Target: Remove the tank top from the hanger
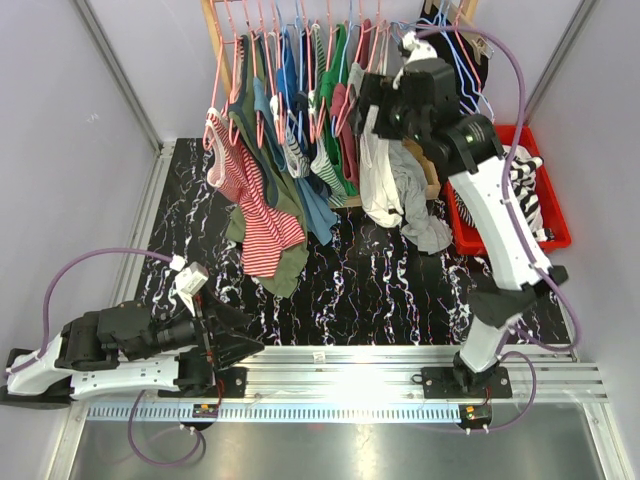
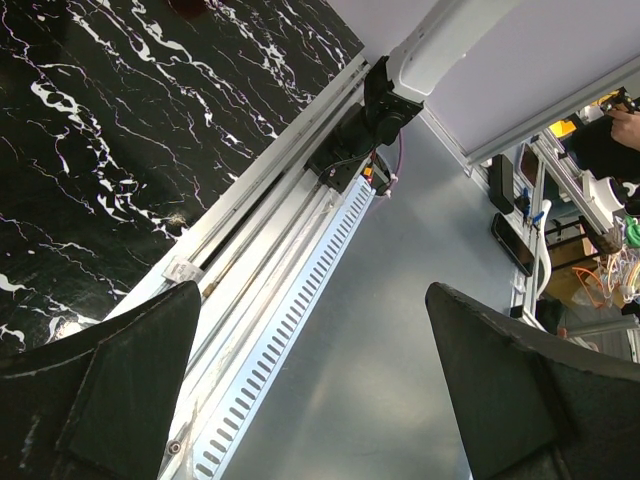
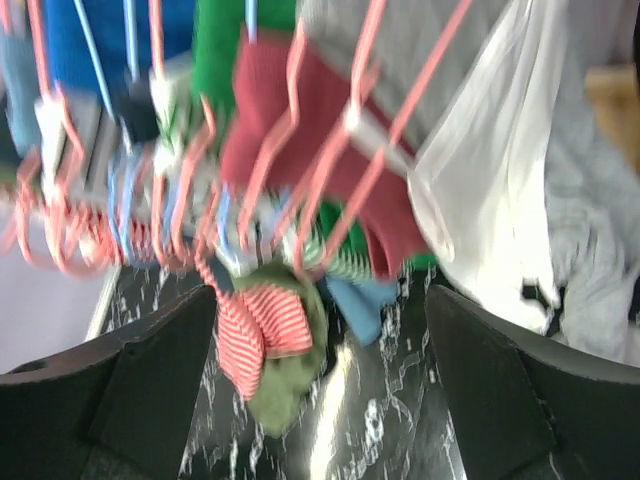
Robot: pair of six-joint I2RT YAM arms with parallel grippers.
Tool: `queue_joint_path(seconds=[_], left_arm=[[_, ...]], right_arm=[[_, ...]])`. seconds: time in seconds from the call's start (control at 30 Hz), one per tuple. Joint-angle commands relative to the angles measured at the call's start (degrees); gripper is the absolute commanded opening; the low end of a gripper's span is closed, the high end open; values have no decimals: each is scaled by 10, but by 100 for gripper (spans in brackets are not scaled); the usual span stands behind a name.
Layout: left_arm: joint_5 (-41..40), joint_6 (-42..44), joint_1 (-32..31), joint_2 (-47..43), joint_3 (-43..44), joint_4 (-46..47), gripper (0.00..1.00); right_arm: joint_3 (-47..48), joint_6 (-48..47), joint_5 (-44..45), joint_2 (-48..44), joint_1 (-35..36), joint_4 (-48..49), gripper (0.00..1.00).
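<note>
White tank top hanging beyond spread right pincer.

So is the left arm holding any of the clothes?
No, the left gripper is open and empty over the rail, far from the hanging clothes.

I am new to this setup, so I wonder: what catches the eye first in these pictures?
A crowded row of clothes on pink and blue hangers hangs at the far edge of the table. The right gripper is raised to it, open, beside a white top; the left gripper lies low at the near edge, open.
</note>
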Motion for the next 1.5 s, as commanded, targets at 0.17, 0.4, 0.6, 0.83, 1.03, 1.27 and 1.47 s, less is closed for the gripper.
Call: queue_joint_path(seconds=[0.17, 0.4, 0.6, 0.83, 1.03, 1.27, 1.47], left_arm=[[-9, -9, -3, -14, 1, 22, 99], [-11, -18, -2, -45, -7, 13, 99], [-13, -19, -2, -59, -12, 14, 99], [-15, -15, -2, -59, -14, 15, 99], [-16, -15, -2, -57, -6, 10, 99], [-18, -18, -2, -58, -2, 8, 99], [-21, -18, -2, -62, 2, 2, 99]], right_arm=[[258, -4, 106, 157, 0, -66, 88], [236, 5, 98, 178, -19, -66, 64], [203, -17, 129, 145, -25, -59, 43], [193, -76, 80, 130, -74, -75, 31], [215, -139, 21, 145, -115, -80, 12], [182, -179, -42, 129, -140, -34, 0], [90, -193, -45, 55, -144, 75, 0]])
